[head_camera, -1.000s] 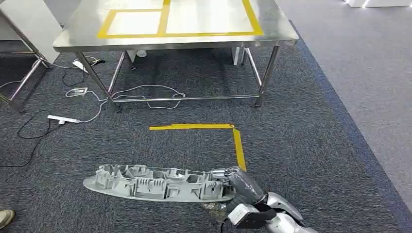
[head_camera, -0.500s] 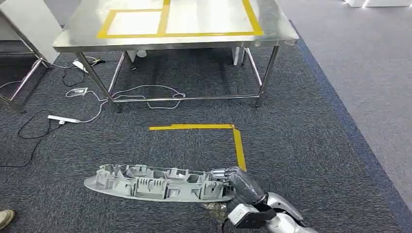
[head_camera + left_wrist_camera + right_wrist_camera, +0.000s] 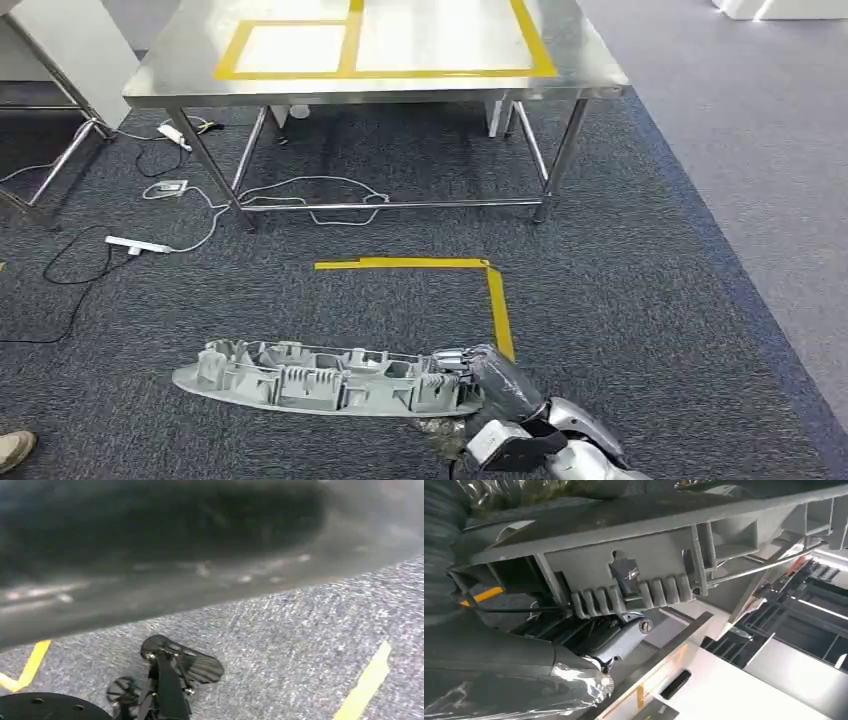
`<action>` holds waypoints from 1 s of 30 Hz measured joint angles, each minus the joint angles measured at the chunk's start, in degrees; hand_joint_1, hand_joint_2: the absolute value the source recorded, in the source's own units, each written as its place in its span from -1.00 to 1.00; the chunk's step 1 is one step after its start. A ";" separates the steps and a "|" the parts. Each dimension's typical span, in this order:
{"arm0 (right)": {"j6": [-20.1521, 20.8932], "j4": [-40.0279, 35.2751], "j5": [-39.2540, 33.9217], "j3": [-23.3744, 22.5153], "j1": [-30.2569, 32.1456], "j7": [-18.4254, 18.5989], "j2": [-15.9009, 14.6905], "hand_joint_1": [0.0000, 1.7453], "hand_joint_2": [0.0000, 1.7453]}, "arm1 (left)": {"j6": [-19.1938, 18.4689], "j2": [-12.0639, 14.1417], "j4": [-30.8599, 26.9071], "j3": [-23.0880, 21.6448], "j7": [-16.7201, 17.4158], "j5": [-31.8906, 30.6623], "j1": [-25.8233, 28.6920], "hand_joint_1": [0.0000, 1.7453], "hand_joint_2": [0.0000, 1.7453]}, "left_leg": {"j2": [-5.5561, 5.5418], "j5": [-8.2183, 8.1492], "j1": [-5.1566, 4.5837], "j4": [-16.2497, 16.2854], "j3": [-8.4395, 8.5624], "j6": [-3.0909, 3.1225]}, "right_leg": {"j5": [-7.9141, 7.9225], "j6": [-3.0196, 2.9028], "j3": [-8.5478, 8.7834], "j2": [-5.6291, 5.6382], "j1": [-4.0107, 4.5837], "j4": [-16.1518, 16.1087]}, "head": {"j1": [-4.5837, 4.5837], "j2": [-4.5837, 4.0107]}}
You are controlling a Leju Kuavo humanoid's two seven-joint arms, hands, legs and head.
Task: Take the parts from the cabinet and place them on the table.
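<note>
Nearest, the right hand (image 3: 487, 375) grips the right end of a long grey plastic part (image 3: 320, 378), its fingers closed around it. The part, ribbed with boxy pockets on a flat curved flange, stretches leftward from the hand, held level above dark carpet (image 3: 640, 300). Beyond lies yellow floor tape (image 3: 420, 263); farthest, a steel desk (image 3: 590, 70) marked with yellow tape rectangles. Left hand's state: cannot tell.
</note>
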 joint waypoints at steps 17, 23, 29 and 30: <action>-0.04 0.00 0.11 -0.02 0.46 0.11 0.46 0.88 1.00 | -1.03 0.39 -0.24 0.53 -0.59 -0.61 0.37 -1.00 -1.00 | 0.73 2.30 1.68 2.84 -3.16 -4.67 | -2.98 -0.29 7.33 -0.01 -0.28 -6.63 | -1.07 0.00; -0.11 -0.02 0.09 -0.02 0.20 0.11 0.61 0.88 1.00 | -0.68 0.35 -0.31 0.61 -0.61 -1.40 0.36 -1.00 -1.00 | 0.66 0.19 1.67 1.32 -1.89 -1.35 | -5.16 1.24 6.85 -0.16 -0.44 -4.29 | -0.85 0.00; -0.13 0.20 0.04 -0.02 0.39 0.13 0.61 0.88 1.00 | -0.90 0.39 -0.33 1.16 -0.68 -1.90 0.38 -1.00 -1.00 | 0.35 -2.21 0.40 1.34 0.91 -0.24 | -4.57 0.03 -4.59 -0.08 0.44 8.96 | -0.57 0.00; -0.13 0.20 0.04 -0.02 0.39 0.13 0.61 0.88 1.00 | -0.92 0.39 -0.33 1.27 -0.68 -1.90 0.35 -1.00 -1.00 | 0.27 -2.76 0.14 1.34 1.83 -0.20 | -0.90 -0.69 -3.17 -0.03 0.74 4.29 | -0.59 0.00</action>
